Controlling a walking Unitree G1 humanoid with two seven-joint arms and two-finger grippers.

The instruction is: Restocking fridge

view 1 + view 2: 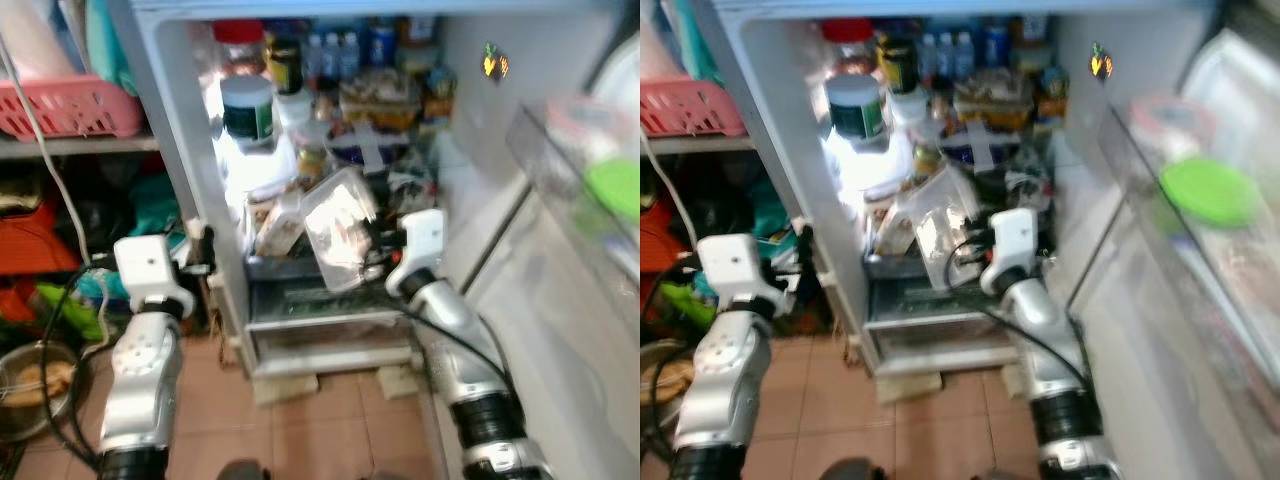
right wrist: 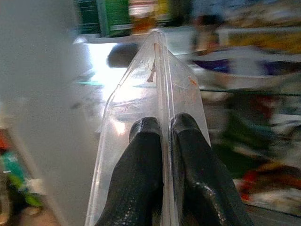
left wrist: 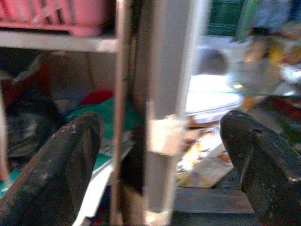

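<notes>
Right claw (image 2: 162,136) clamped on clear container's (image 1: 340,230) rim, per wrist view; left claw (image 3: 160,155) spread wide astride fridge's (image 3: 171,70) edge.

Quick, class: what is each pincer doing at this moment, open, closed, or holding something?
Left pincer: open, holding nothing, beside the grey fridge wall edge.
Right pincer: closed on the clear plastic clamshell container.

basket (image 1: 70,108) pink | lid (image 1: 1208,190) green | box (image 1: 340,228) clear, empty, few reddish smears
</notes>
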